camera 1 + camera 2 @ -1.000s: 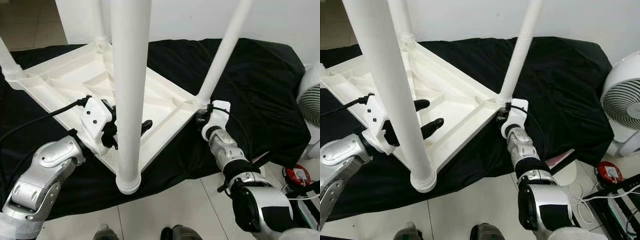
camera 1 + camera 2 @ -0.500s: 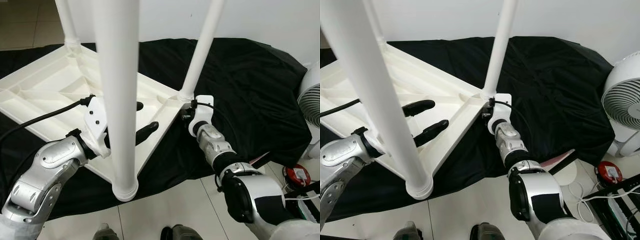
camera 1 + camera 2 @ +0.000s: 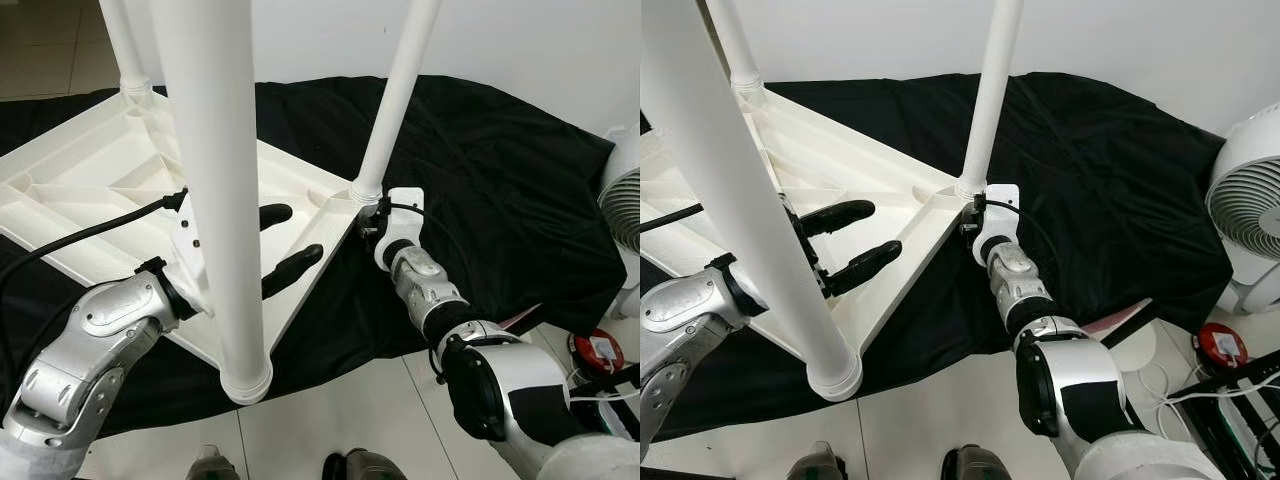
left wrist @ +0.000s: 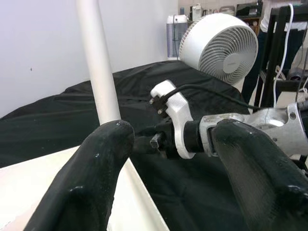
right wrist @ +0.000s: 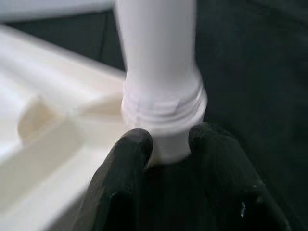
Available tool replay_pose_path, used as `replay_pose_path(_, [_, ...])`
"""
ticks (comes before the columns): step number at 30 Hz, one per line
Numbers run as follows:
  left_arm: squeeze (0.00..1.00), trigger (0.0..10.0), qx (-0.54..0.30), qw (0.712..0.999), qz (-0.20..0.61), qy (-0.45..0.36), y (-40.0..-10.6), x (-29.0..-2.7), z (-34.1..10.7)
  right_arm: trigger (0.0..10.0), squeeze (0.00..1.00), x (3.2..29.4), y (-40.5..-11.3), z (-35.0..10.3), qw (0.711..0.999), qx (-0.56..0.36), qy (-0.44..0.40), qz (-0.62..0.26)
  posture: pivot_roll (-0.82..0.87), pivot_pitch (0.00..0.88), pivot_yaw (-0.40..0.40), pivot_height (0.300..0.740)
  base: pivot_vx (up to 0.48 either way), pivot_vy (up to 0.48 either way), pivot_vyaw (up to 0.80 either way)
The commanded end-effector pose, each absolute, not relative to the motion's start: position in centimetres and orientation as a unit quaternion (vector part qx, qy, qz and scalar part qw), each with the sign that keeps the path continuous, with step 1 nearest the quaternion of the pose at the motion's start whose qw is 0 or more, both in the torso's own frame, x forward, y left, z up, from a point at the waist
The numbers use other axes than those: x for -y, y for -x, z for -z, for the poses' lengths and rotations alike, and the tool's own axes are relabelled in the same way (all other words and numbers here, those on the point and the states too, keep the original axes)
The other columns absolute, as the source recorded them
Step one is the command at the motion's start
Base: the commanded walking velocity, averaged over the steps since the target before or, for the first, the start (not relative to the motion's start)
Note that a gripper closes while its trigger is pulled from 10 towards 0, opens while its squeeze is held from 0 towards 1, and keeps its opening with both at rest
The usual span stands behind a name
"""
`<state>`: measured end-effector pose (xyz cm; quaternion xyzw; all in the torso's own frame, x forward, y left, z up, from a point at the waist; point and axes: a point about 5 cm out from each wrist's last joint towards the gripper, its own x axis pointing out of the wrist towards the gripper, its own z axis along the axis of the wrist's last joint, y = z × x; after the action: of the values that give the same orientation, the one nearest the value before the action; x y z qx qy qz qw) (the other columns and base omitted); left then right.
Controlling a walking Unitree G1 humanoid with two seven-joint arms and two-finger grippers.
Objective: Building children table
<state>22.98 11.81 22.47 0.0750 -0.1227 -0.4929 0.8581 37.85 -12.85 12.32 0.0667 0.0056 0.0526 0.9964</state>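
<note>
A white children's table (image 3: 90, 190) lies upside down on a black cloth (image 3: 500, 180), its legs pointing up. The near leg (image 3: 215, 180) stands at the front corner, a far leg (image 3: 120, 45) at the back. My right gripper (image 3: 368, 222) is shut on the base of the right leg (image 3: 395, 100); in the right wrist view both fingers (image 5: 130, 149) press on that leg's threaded foot (image 5: 161, 103). My left gripper (image 3: 300, 232) hovers open over the table's ribbed underside, just behind the near leg, holding nothing.
A white fan (image 3: 1250, 215) stands on the floor at the right, with a red round object (image 3: 1223, 345), cables and a black rack beside it. The cloth's front edge meets pale floor tiles (image 3: 340, 410). My feet show at the lower edge.
The table has slid and turned to the left on the cloth, with my right gripper staying on the right leg's base. My left gripper stays open beside the near leg.
</note>
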Motion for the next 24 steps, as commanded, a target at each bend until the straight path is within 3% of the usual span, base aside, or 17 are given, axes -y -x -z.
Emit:
replay_pose_path(1, [0.0,10.0,0.13,0.853,0.499,-0.075,-22.9,-11.1,-23.0,10.0,0.0,14.8,-37.5,-12.7,0.996,0.037,-0.084,-0.01,0.16,0.036,-0.054,0.74,0.0,0.0,0.0])
replay_pose_path(12, [0.0,10.0,0.149,0.849,0.503,-0.066,-22.7,-10.5,-24.3,10.0,0.0,16.6,-34.9,-11.4,0.992,0.087,-0.086,-0.027,0.13,0.042,-0.029,0.74,0.0,0.0,0.0])
replay_pose_path(18, [0.0,10.0,0.128,0.877,0.452,-0.1,-25.2,-12.4,-22.6,10.0,0.0,14.4,-32.9,-11.5,0.98,0.105,-0.05,-0.159,0.13,0.037,-0.027,0.74,0.0,0.0,0.0])
replay_pose_path(19, [0.0,10.0,0.134,0.887,0.428,-0.108,-26.0,-13.1,-22.5,10.0,0.94,14.0,-32.4,-11.6,0.975,0.107,-0.039,-0.191,0.13,0.037,-0.026,0.74,0.0,0.0,0.0])
replay_pose_path(21, [0.0,10.0,0.14,0.903,0.39,-0.11,-27.1,-14.0,-22.6,10.0,1.0,13.5,-31.6,-12.0,0.965,0.107,-0.03,-0.238,0.13,0.035,-0.024,0.74,0.0,0.0,0.0])
replay_pose_path(24, [0.0,10.0,0.141,0.92,0.349,-0.11,-28.1,-15.2,-22.6,10.0,1.0,12.9,-30.8,-12.6,0.949,0.109,-0.022,-0.295,0.12,0.03,-0.019,0.74,0.0,0.0,0.0])
